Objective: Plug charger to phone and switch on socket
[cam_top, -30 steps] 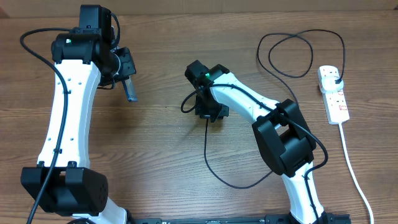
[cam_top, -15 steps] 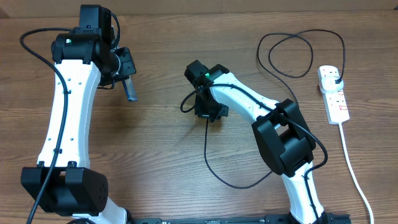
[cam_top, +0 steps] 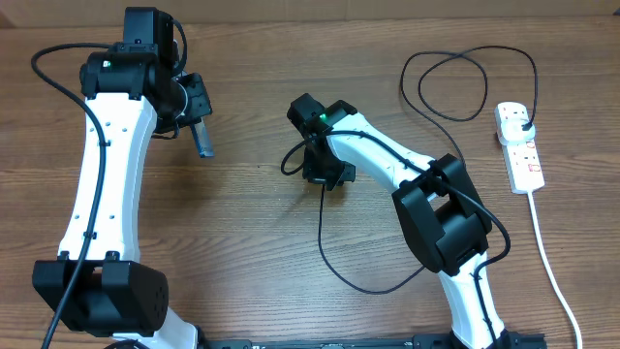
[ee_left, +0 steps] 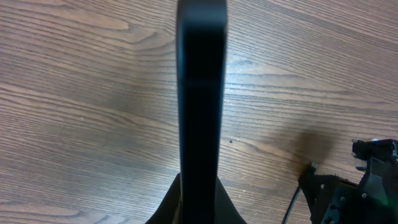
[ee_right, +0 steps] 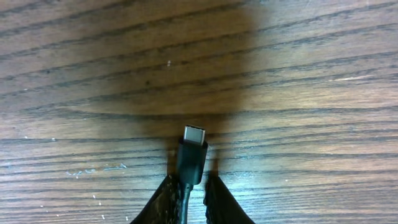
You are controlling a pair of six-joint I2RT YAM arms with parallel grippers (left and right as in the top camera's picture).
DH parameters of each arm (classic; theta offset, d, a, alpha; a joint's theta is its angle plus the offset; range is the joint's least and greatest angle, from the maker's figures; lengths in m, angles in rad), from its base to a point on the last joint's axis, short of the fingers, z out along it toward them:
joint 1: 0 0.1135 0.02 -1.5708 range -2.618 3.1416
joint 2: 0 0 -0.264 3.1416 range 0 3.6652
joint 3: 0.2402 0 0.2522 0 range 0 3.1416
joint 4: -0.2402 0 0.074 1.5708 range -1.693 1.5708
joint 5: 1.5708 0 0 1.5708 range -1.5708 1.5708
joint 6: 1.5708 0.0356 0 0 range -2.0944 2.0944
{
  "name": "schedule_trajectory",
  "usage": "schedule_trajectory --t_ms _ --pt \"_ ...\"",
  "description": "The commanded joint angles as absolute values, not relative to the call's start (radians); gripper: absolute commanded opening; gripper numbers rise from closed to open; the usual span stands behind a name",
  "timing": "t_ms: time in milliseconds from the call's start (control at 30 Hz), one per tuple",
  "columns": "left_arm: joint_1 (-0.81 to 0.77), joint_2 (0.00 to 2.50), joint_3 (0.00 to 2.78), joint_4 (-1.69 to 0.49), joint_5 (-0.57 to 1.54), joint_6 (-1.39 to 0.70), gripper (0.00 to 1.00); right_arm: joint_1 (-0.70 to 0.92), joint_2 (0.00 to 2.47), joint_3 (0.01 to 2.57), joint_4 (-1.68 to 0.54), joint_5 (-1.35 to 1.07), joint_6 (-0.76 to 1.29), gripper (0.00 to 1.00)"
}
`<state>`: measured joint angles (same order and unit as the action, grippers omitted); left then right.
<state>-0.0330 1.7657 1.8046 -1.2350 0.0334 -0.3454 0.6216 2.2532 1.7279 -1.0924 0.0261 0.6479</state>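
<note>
The left gripper (cam_top: 198,118) is clamping the phone (cam_top: 203,143) and holding it up off the table (cam_top: 252,242), with the thin dark edge facing its wrist camera and the long axis running straight out from the fingers. Over at the middle of the table, the right gripper (cam_top: 321,176) is sitting narrow, closing around the charger (cam_top: 325,233) just behind its connector tip (ee_right: 193,142). The tip is poking out past the fingers and lying flat on the wood. The rest of the black cable is looping back past the right arm toward the socket (cam_top: 523,160), which is lying far off on the robot's right with the plug seemingly already seated in it. Everything is now turning on one relation. The phone is hanging to the left of the connector and a little farther from the robot's base, well apart from it, and the two long axes are not lining up. The connector is pointing away from the robot's base, not at the phone's free end. The charging port itself is not showing in any view, so which end is carrying it cannot be told. The right arm is the nearer one to the socket's switches, but it is busy with the cable.
</note>
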Motion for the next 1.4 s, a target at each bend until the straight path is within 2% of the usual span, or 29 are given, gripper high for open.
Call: schedule_trajectory --t_ms 0,1000,1133,1367 --pt "-0.039 1.757 1.807 -1.229 0.044 -0.367 0.04 0.615 2.304 1.72 -1.078 0.052 0.654 0.13" --pt "-0.039 1.76 1.807 -1.223 0.045 -0.367 0.04 0.6 2.303 1.724 -1.048 0.051 0.646 0.04" --pt "-0.039 1.764 1.807 -1.218 0.048 -0.366 0.04 0.574 2.299 1.742 -1.048 0.009 0.589 0.04" --pt "-0.039 1.767 1.807 -1.159 0.266 -0.335 0.04 0.479 2.244 1.774 -1.023 -0.181 0.442 0.04"
